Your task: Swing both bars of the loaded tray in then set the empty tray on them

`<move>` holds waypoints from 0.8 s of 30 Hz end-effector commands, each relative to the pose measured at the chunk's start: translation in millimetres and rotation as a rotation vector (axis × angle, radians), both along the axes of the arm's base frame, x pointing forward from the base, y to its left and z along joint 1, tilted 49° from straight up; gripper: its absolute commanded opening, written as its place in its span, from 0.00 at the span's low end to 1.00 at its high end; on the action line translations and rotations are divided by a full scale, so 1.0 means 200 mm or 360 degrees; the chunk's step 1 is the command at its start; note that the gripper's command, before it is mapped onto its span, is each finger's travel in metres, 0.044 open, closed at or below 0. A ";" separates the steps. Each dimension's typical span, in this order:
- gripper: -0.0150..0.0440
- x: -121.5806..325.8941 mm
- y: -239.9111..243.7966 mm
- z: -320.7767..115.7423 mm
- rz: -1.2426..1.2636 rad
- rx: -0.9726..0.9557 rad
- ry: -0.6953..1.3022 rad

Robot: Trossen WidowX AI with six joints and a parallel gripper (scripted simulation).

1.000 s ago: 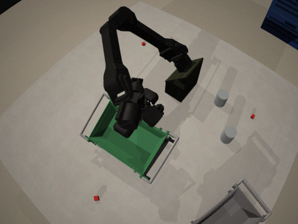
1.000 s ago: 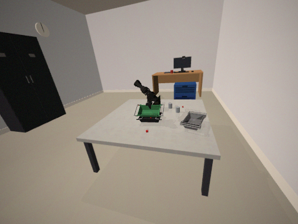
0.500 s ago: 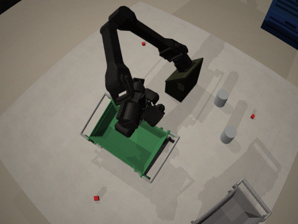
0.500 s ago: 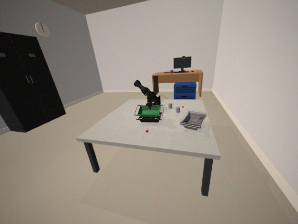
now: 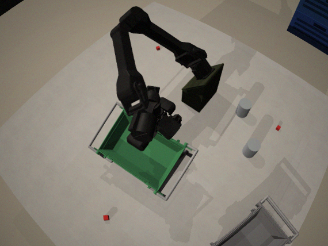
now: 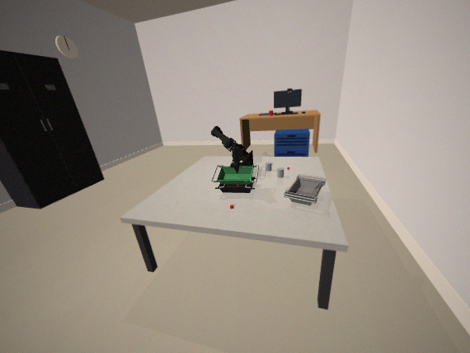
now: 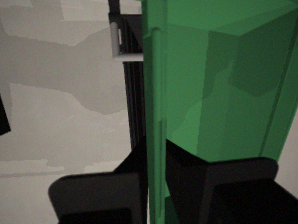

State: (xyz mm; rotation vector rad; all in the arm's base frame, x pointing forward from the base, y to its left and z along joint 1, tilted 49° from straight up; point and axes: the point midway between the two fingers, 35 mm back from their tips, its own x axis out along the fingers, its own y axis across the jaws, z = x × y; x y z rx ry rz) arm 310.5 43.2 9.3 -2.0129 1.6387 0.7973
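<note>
Green rectangular plastic tray (image 5: 141, 164) (image 6: 236, 178) (image 7: 200, 85), empty, sits over the loaded black plastic tray (image 5: 172, 172) (image 6: 236, 189) (image 7: 134, 100), near the middle of the bench and well in from its edges. Whether its weight is on the bars below, cannot tell. Claw (image 6: 236, 168) (image 7: 151, 139) pinches 1 long wall of the green tray at the rim, 1 finger either side.

Handling, by judgement: light, fairly stiff, smooth enough to pivot in the pinch. Held from 1 side only, the far side may sag. Best hold: mid-length of the long rim, clear of the swinging wire bars. Next: check both lower bars lie inward, settle it level, then open.

Outward: 3 small red cubes show from above, 1 (image 5: 106, 218) (image 6: 232, 206) toward the near edge. 2 grey cylinders (image 5: 243, 108) (image 6: 268, 167) (image 5: 251, 148) (image 6: 280, 172) stand toward the far right corner. Grey plastic tray (image 5: 250, 227) (image 6: 306, 190) by the right edge. Bench top (image 5: 57, 172) (image 6: 181, 210) pale, matt, shadowed. Beyond the far edge: wooden desk (image 6: 264, 124), blue drawer unit (image 5: 311, 26) (image 6: 292, 142). Black cupboard (image 6: 45, 136) off the left edge.
</note>
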 end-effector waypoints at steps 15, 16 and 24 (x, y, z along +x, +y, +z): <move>0.25 -0.02 -0.05 -0.03 -0.0018 -0.0006 0.0021; 0.25 -0.02 -0.05 -0.03 -0.0018 -0.0006 0.0021; 0.25 -0.02 -0.05 -0.03 -0.0018 -0.0006 0.0021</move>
